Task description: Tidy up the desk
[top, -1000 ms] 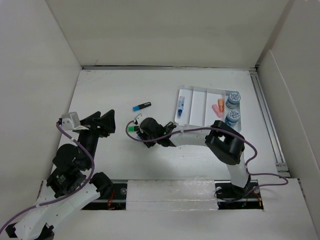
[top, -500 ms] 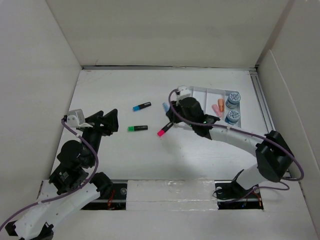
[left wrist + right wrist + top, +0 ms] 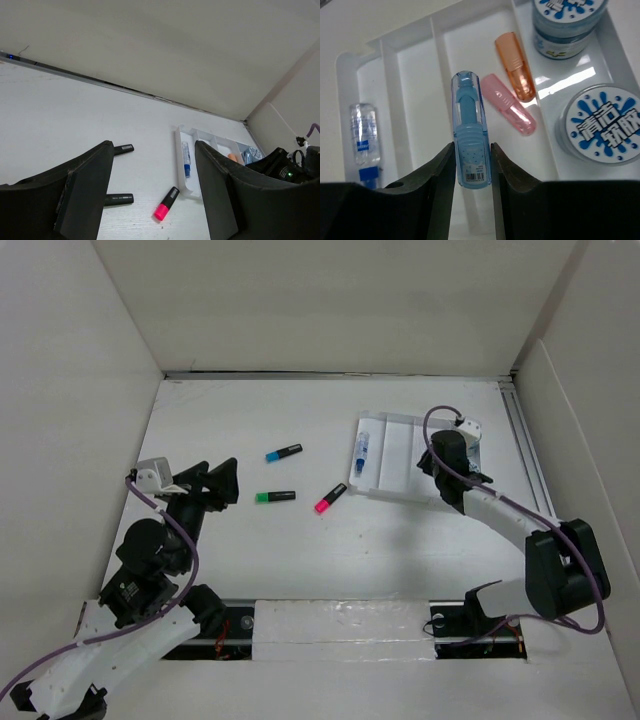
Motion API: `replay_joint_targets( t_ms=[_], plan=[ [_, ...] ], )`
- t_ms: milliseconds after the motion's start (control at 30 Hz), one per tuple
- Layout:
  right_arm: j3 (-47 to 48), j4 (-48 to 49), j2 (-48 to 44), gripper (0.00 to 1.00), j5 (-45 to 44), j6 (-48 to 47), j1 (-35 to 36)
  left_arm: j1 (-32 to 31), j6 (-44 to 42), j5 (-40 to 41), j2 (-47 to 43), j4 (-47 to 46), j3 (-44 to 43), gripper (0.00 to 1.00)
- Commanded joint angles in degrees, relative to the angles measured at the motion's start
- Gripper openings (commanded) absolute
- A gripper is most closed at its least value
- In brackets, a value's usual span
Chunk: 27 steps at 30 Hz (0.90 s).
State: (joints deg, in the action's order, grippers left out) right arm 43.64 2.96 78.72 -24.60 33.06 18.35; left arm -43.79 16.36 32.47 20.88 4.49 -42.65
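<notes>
My right gripper (image 3: 472, 156) pinched a blue tube (image 3: 471, 125) above the tray (image 3: 422, 90). My left gripper (image 3: 152, 170) hung partly open over the desk (image 3: 300, 560), which spread beneath both arms.

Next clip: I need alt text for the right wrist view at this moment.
The right gripper is shut on a pale blue case, held over a middle compartment of a white tray. In the tray lie a pink case and an orange case side by side, two round blue-lidded tubs at right, and a small clear bottle at left.
</notes>
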Motion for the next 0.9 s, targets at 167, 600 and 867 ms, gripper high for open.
replay_joint_targets(
  t_ms=[167, 600, 867],
  plan=[
    [2.7, -2.6, 3.0, 0.7, -3.4, 1.7, -1.4, 0.1, -0.6, -0.1, -1.4, -2.6, 0.5, 0.62],
    [5.4, 2.4, 6.3, 0.02, -1.0, -2.9, 28.3, 0.1, -0.7, 0.5, -0.9, -2.5, 0.5, 0.62],
    [15.4, -2.3, 19.8, 0.81, 1.0, -1.2, 34.4, 0.1, -0.5, 0.1, -0.4, -2.3, 0.6, 0.62]
  ],
)
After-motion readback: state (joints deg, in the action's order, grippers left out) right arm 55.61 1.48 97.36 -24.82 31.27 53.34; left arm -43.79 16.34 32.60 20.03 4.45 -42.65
